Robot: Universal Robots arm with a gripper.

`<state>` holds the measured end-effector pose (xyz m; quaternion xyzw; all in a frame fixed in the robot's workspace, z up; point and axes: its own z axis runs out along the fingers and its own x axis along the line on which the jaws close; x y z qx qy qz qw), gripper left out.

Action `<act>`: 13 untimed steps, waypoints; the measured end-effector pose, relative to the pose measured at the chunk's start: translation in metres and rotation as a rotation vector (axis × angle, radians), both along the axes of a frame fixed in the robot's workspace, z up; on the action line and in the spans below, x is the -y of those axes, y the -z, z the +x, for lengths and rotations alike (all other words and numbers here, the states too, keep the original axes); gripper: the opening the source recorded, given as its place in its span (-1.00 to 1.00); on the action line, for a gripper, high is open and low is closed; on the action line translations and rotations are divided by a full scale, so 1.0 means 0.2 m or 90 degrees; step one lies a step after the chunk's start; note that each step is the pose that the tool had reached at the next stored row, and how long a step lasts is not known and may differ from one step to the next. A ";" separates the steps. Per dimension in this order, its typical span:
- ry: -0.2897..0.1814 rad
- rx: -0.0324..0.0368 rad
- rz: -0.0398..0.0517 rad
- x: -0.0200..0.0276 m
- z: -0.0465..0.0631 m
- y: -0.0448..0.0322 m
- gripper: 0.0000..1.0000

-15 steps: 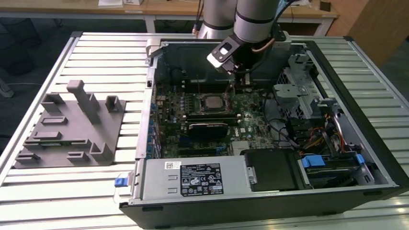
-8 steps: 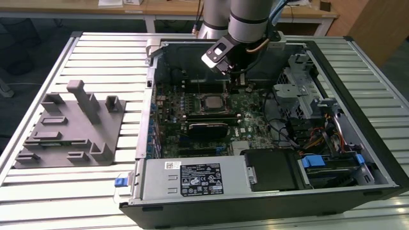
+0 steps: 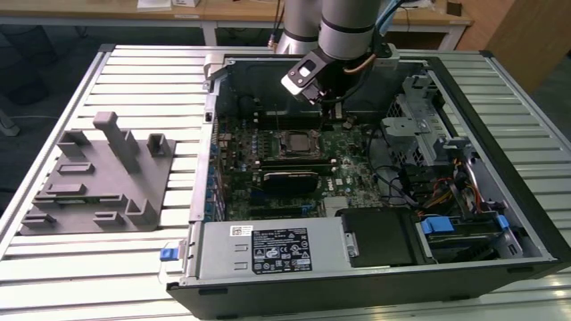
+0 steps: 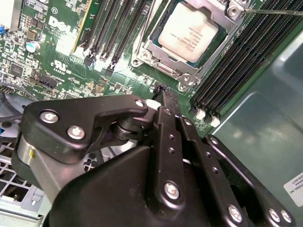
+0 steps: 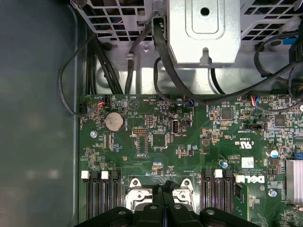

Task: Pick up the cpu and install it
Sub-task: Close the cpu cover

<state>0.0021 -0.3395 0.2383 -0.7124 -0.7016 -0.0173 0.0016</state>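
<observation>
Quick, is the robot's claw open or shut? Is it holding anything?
Gripper: shut, its fingers pressed together with nothing between them. The cpu is not in its grip; it lies in the socket.

Slatted metal table (image 3: 98,267) had the open PC case (image 3: 375,294) sat right on it, with a grey posted tray (image 3: 89,194) lying near the case, on the exterior view's left.

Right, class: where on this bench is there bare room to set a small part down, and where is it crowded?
Bare: the slatted table on the near and far sides of the grey tray, and the strip between tray and computer case. Crowded: inside the case, with cables and the gripper close by the cpu.
</observation>
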 end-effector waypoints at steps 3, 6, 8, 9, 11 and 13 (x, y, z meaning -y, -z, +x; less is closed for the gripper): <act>0.000 0.0000 0.0000 0.000 0.00 0.000 -0.79; 0.000 0.0005 0.0002 0.001 -0.02 0.001 -0.79; 0.000 0.0014 0.0002 0.002 -0.04 0.003 -0.79; 0.000 0.0016 0.0001 0.002 -0.05 0.003 -0.79; 0.000 0.0018 0.0000 0.003 -0.07 0.006 -0.79; 0.000 0.0018 0.0001 0.003 -0.08 0.010 -0.79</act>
